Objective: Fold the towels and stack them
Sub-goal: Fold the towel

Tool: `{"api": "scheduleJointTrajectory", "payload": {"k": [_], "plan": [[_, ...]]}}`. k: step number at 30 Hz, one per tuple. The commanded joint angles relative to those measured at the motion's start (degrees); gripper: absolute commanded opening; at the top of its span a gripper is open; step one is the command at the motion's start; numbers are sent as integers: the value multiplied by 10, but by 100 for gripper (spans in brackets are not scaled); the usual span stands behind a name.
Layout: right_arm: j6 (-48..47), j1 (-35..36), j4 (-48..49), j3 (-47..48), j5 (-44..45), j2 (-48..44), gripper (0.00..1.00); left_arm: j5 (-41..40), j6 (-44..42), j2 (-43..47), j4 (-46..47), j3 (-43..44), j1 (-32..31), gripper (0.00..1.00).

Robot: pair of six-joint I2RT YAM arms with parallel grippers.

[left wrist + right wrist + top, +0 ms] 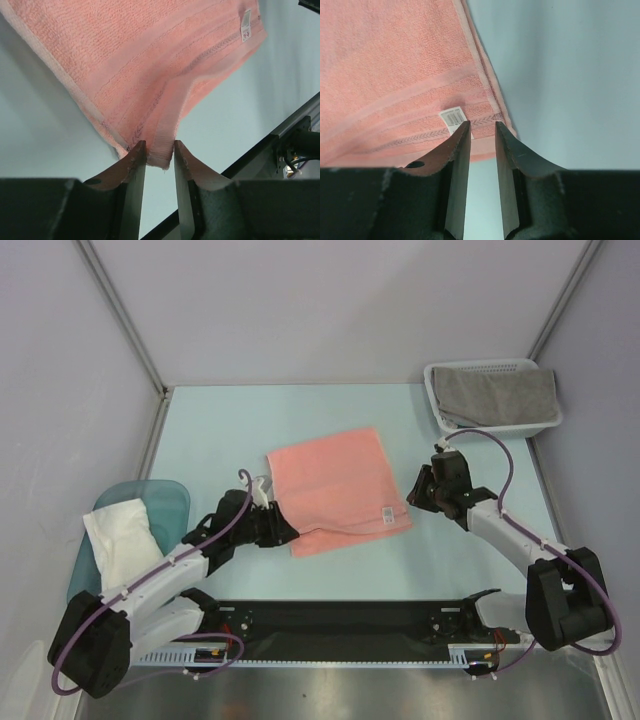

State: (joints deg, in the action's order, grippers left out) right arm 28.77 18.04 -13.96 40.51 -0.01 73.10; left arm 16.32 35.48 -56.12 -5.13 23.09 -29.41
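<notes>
**Pale blue table: pink towel at centre, a gripper at each side**

A pale blue table (200,430) sits inside plain grey walls (330,310), seen from the top camera. The salmon-pink towel (335,488) lies folded flat in the middle of it, slightly skewed. Its small white label (387,512) is near the corner at 4 o'clock.

The left gripper (285,528) meets the towel's corner at 7 o'clock. In the left wrist view that corner rises in a soft ridge and sits between the fingertips (139,150), touching both. The jaws stand partly apart, and I cannot tell whether they press the cloth or only bracket it.

The right gripper (412,492) is at 3 o'clock, just beside the towel's edge. In its own wrist view the fingers (462,132) are apart with nothing between them, and they hover over the hem next to the label.

At 1 o'clock, in the far corner, a white mesh basket (440,410) holds a grey towel (498,392). At 8 o'clock a teal tub (165,498) carries a white towel (120,535).
</notes>
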Motion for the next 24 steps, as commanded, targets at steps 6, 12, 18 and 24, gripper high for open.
{"api": "scheduleJointTrajectory", "payload": {"k": [6, 12, 18, 24], "plan": [[8, 2, -2, 1, 14, -16, 33, 27, 5, 11, -2, 11, -5, 36], [-1, -7, 8, 31, 7, 13, 35, 38, 15, 14, -9, 30, -6, 37], [-6, -18, 34, 72, -18, 52, 38, -5, 11, 49, -73, 46, -5, 42], [-62, -24, 67, 227, -74, 187, 41, -207, 72, -61, -124, 172, 31, 46]]}}
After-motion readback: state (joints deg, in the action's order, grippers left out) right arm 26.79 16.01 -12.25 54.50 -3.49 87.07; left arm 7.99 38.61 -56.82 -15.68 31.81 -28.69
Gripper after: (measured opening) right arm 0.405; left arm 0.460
